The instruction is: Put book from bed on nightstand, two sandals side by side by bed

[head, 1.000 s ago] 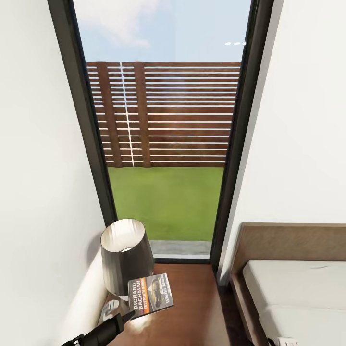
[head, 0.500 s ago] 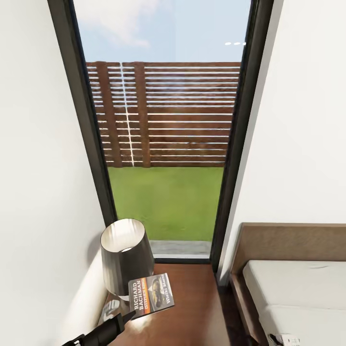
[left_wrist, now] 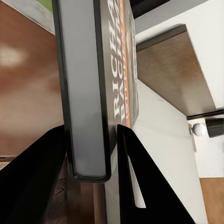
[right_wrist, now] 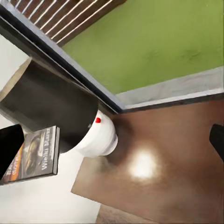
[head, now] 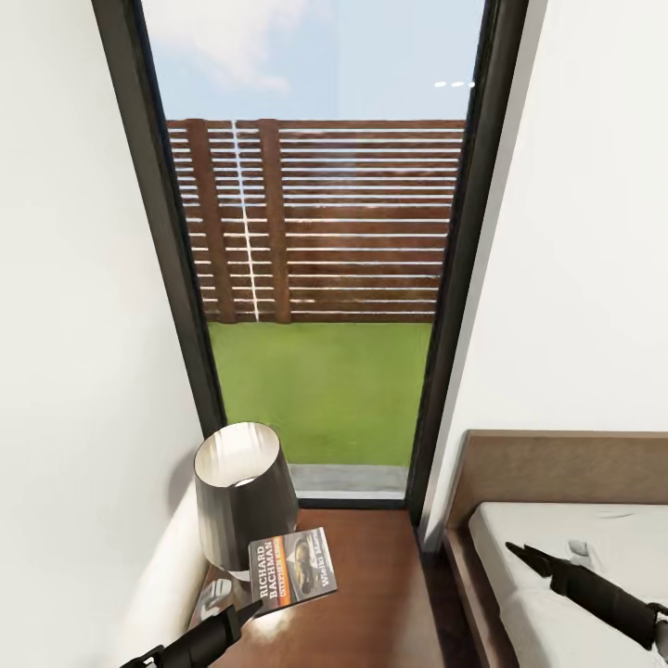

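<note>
Book held over the nightstand, beside the lamp.
The book (head: 291, 569) is clamped by the left gripper (head: 249, 610) above the nightstand (head: 371, 594); the right gripper (head: 520, 554), over the bed (head: 557, 529), is open and empty.

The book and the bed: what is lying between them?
In the head view, bare glossy nightstand top, then a dark floor gap, separate the book, held by the left tool, from the bed.

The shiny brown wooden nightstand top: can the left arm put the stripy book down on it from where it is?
Probably yes. The left gripper holds the orange-striped paperback book just above the glossy brown nightstand. The dark-shaded lamp stands close behind, but bare wood lies beside the book.
</note>
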